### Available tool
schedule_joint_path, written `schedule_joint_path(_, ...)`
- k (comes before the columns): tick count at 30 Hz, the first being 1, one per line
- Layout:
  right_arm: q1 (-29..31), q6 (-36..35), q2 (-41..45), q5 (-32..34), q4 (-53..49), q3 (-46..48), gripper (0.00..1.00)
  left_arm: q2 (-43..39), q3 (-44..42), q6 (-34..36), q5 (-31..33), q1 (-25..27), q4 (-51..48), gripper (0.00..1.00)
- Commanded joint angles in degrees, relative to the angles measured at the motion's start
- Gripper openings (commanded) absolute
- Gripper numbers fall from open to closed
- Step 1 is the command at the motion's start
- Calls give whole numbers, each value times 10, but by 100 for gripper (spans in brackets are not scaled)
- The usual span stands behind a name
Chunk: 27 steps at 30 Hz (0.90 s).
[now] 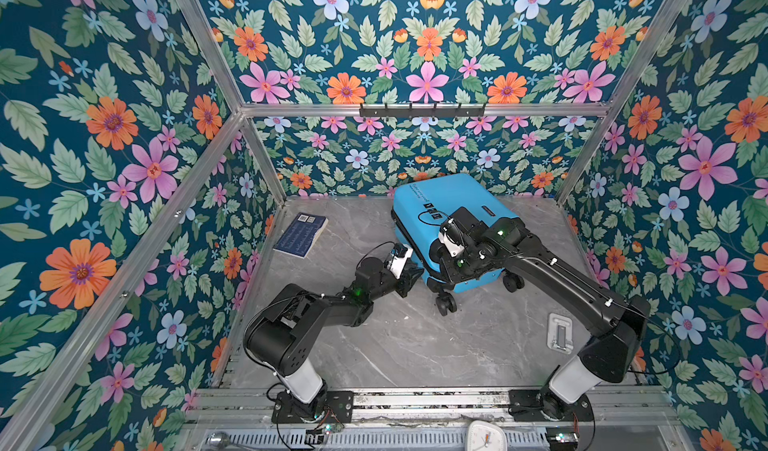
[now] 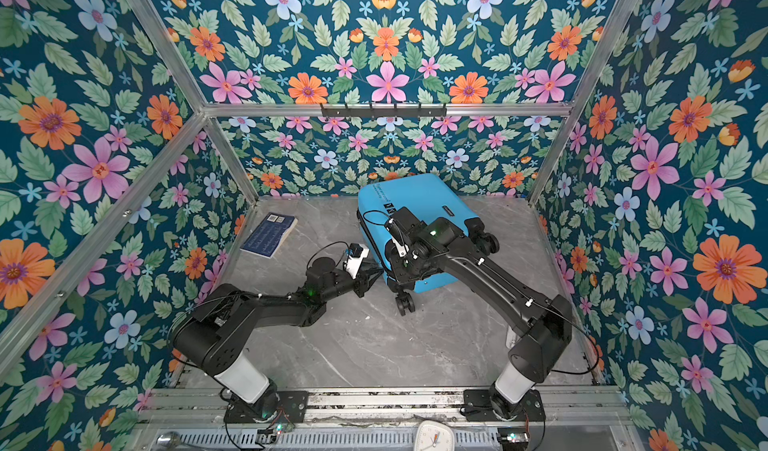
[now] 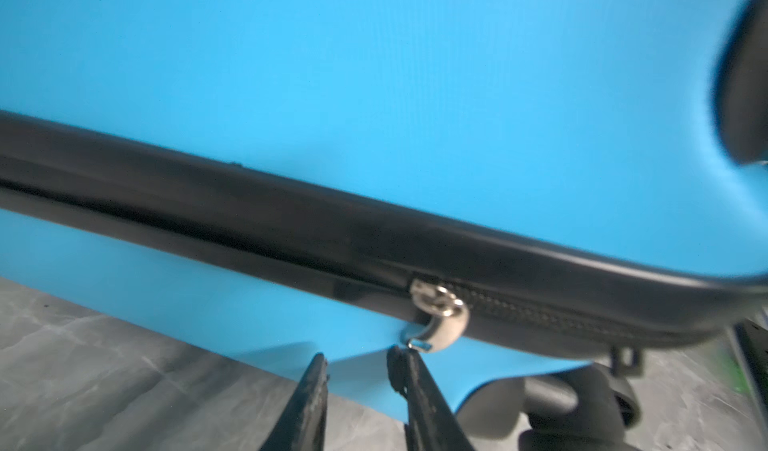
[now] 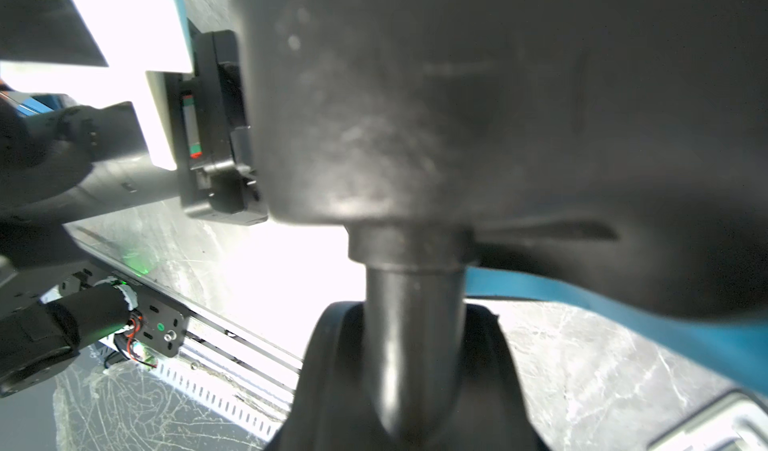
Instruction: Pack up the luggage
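Observation:
The bright-blue luggage [image 1: 440,195] [image 2: 409,191] lies flat at the back of the table, lid down, wheels toward me. In the left wrist view a black zip band runs along its shell [image 3: 374,74], with a silver zip pull [image 3: 438,318] hanging from it. My left gripper [image 3: 357,359] [image 1: 411,276] is open by a narrow gap with only blue shell behind it. One fingertip [image 3: 395,357] sits just under the pull. My right gripper [image 4: 411,316] [image 1: 451,268] is shut on a dark wheel stem [image 4: 415,365] at the wheel end.
A flat dark-blue folded item [image 1: 301,235] lies at the back left by the wall. A small grey plate [image 1: 560,331] lies on the marble table near the right arm. Two black spinner wheels [image 1: 446,303] [image 1: 513,280] stick out toward me. A white clock [image 1: 486,436] is below the front rail.

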<state>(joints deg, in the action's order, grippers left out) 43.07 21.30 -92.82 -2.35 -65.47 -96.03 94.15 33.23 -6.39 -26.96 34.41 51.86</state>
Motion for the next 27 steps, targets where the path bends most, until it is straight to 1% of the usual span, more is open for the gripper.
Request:
schedule_joint_path(1,2,-4,14,-3,58,0,0,-12,-1,23,-18,5,-25,34)
schedule_joint_path(5,1,-4,13,-3,59,3,0,-28,-22,21,-12,5,-27,36)
schedule_joint_path(11,2,-4,11,-6,61,1,0,-48,-45,21,8,5,-24,47)
schedule_joint_path(13,2,-2,10,-7,62,1,0,-49,-45,24,14,5,-24,48)
schedule_joint_path(16,2,0,11,-8,63,3,0,-51,-38,30,21,5,-28,47)
schedule_joint_path(22,2,2,12,-10,64,7,0,-42,-8,39,5,5,-40,39)
schedule_joint_path(27,2,3,14,-10,65,12,0,-34,11,45,1,5,-47,34)
